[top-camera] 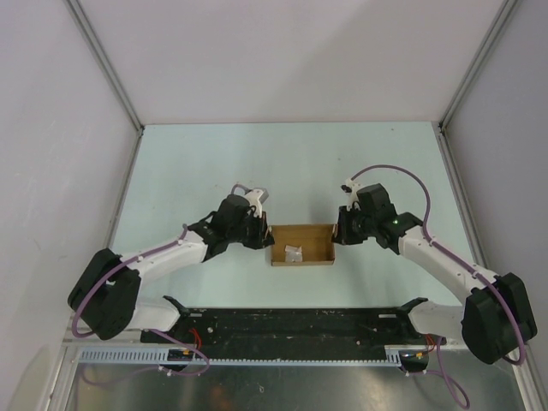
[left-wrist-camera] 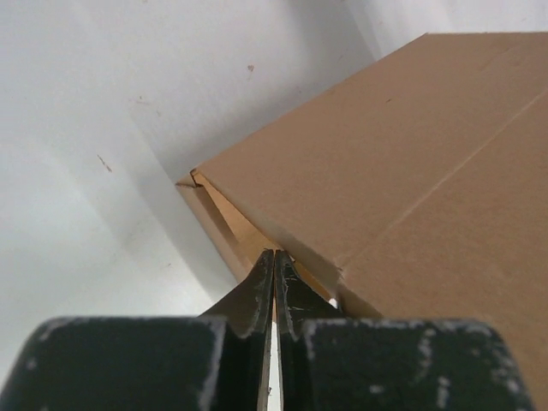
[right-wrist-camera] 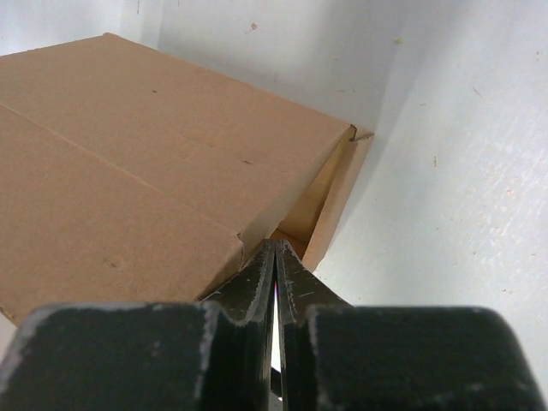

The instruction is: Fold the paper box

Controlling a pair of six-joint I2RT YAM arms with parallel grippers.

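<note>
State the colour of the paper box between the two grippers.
Plain brown kraft cardboard; the paper box shows best in the right wrist view.

Colour key. The paper box (top-camera: 317, 242) is plain brown kraft, unpatterned, and one paler crease line crosses its panel. The wad (top-camera: 294, 253) inside is white. The surface (top-camera: 282, 163) is pale mint green with faint dark specks. The left gripper (left-wrist-camera: 274, 257) and right gripper (right-wrist-camera: 274, 248) are black, scuffed grey-white. The arms (top-camera: 163, 254) have white links and black joints. The cables (top-camera: 402, 175) are purple, the walls (top-camera: 282, 60) off-white.
</note>
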